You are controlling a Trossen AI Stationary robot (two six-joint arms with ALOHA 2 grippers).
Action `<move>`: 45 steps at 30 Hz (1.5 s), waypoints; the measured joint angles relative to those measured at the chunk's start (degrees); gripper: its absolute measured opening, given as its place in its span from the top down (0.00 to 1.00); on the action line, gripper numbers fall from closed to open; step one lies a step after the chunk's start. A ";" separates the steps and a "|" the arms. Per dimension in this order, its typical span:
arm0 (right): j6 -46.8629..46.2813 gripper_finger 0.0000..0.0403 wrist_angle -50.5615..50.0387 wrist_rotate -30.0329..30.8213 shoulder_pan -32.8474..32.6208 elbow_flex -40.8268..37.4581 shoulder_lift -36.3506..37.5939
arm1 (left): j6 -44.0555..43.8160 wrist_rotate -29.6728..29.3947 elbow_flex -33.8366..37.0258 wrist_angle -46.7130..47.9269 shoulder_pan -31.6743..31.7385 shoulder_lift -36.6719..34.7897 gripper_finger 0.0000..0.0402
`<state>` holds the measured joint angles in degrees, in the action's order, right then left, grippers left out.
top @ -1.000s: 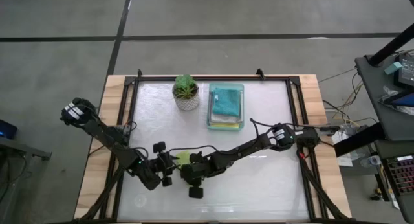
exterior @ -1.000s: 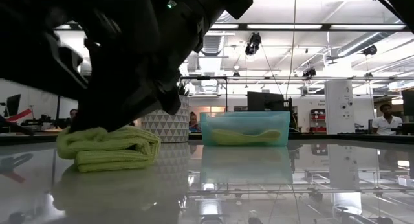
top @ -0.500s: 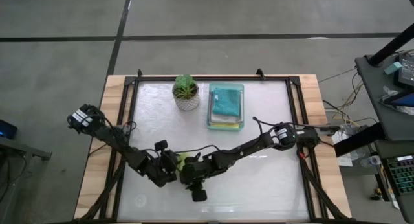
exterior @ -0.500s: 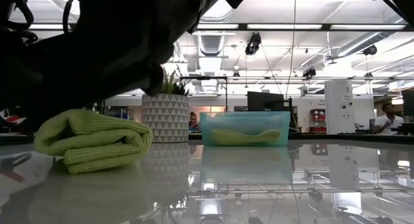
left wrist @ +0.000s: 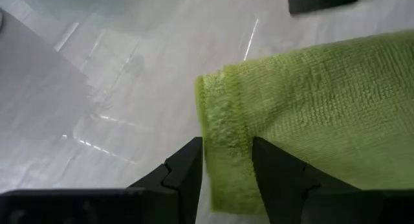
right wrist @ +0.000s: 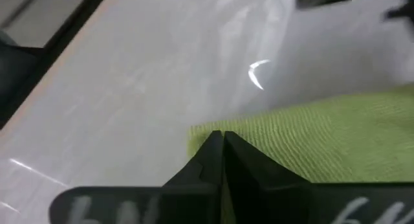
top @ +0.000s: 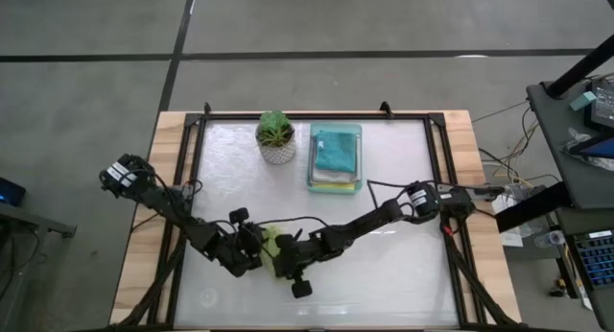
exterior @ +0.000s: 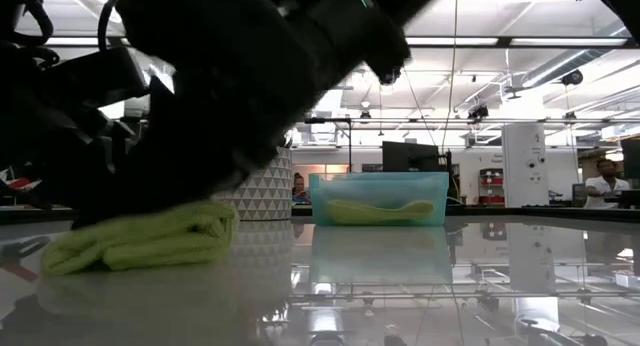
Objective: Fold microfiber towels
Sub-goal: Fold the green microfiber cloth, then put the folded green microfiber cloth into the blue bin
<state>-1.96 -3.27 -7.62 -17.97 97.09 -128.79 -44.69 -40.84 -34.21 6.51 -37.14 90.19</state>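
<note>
Lime green towel (top: 271,244) sits bunched at the near-centre of the table (top: 403,265), squeezed between the two grippers; left gripper (left wrist: 226,160) comes in from the left side, its fingers (left wrist: 185,169) straddling the thick folded edge of the towel and part open, not clamped on it, the edge lying flat between them; right gripper (right wrist: 222,141) comes from the right, fingers pressed fully together with their tips on the towel's edge, whether any cloth is pinched between them I cannot tell; in the low view the towel (exterior: 140,238) lies flattened on the glossy tabletop under the dark mass of both arms, which hide its upper side; in the high view only a small patch of green shows between the two wrists; at the far side of the table, well apart from the grippers, a mint-green tray (top: 312,164) holds a stack of folded towels, teal towel (top: 336,150) on top, a yellow towel (exterior: 378,211) seen through the tray wall in the low view; a potted plant (top: 276,137) in a patterned white pot stands just beside the tray on its left; nothing lies between the grippers and the tray
</note>
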 joint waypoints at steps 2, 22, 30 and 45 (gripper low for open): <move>-1.09 0.98 4.83 -2.19 -0.01 -3.16 0.00 | 0.00 0.00 0.12 -0.10 0.04 0.00 0.70; -4.63 0.98 15.33 -6.05 -0.02 -10.37 3.89 | 1.58 0.82 0.50 5.50 1.53 -9.14 0.70; -5.97 0.98 13.80 -5.87 -0.02 -10.37 6.58 | 3.08 1.42 0.48 4.75 -0.02 -17.37 0.70; -10.30 0.98 -12.98 7.32 0.80 -10.63 18.94 | 0.20 6.83 -4.41 -13.25 -5.71 -1.56 0.70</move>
<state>-12.26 -16.25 -0.31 -17.18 86.47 -109.85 -44.49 -34.01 -38.62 -6.74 -42.85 88.64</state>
